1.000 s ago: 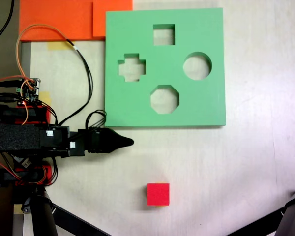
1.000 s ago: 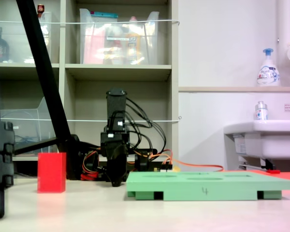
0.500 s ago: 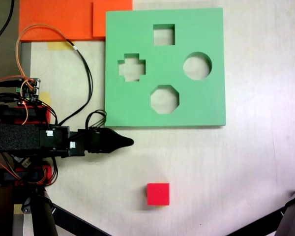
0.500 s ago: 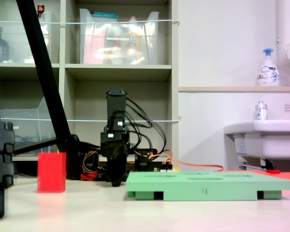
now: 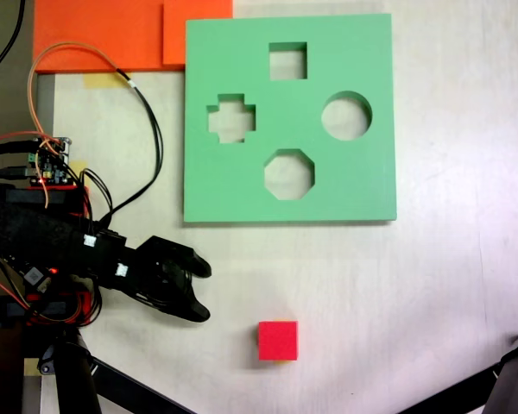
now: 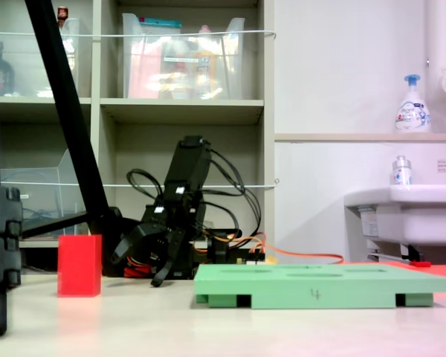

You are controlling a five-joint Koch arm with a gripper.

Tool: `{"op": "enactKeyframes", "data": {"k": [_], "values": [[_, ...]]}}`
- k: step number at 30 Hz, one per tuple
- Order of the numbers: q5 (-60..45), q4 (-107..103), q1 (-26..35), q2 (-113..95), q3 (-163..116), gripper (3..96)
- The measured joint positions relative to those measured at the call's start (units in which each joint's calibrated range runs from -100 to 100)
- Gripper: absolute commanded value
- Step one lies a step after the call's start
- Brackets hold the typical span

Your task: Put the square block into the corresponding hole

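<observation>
Pale table (image 5: 466, 285) is carrying my red cube (image 5: 278, 340), lying apart from the green board (image 5: 363, 185) and its square hole (image 5: 287, 60); my gripper (image 5: 200, 291) is hovering left of the cube, jaws spreading wide, holding nothing.

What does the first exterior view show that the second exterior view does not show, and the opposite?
Only the first exterior view shows the cutouts from above: the square hole, the cross-shaped cutout, the round cutout and the octagonal cutout. It also shows the orange foam sheets.

Only the second exterior view shows the shelves, the sink and the soap bottle.

Both exterior views show the red cube, the green foam board and the open gripper, apart from the cube.
</observation>
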Motion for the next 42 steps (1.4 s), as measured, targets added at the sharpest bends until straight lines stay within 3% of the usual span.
{"op": "enactKeyframes", "data": {"k": [5,10,13,16,24,42], "values": [[7.47,-44.54,0.49,0.27,28.91,46.1],[11.92,-63.14,2.30,2.87,50.66,46.0],[13.14,-75.87,2.34,18.88,73.10,46.1],[13.28,-88.01,1.71,38.71,88.39,54.2],[11.43,-91.04,-0.73,63.75,102.11,95.6],[6.45,-89.77,-3.61,95.08,112.89,95.6]]}}
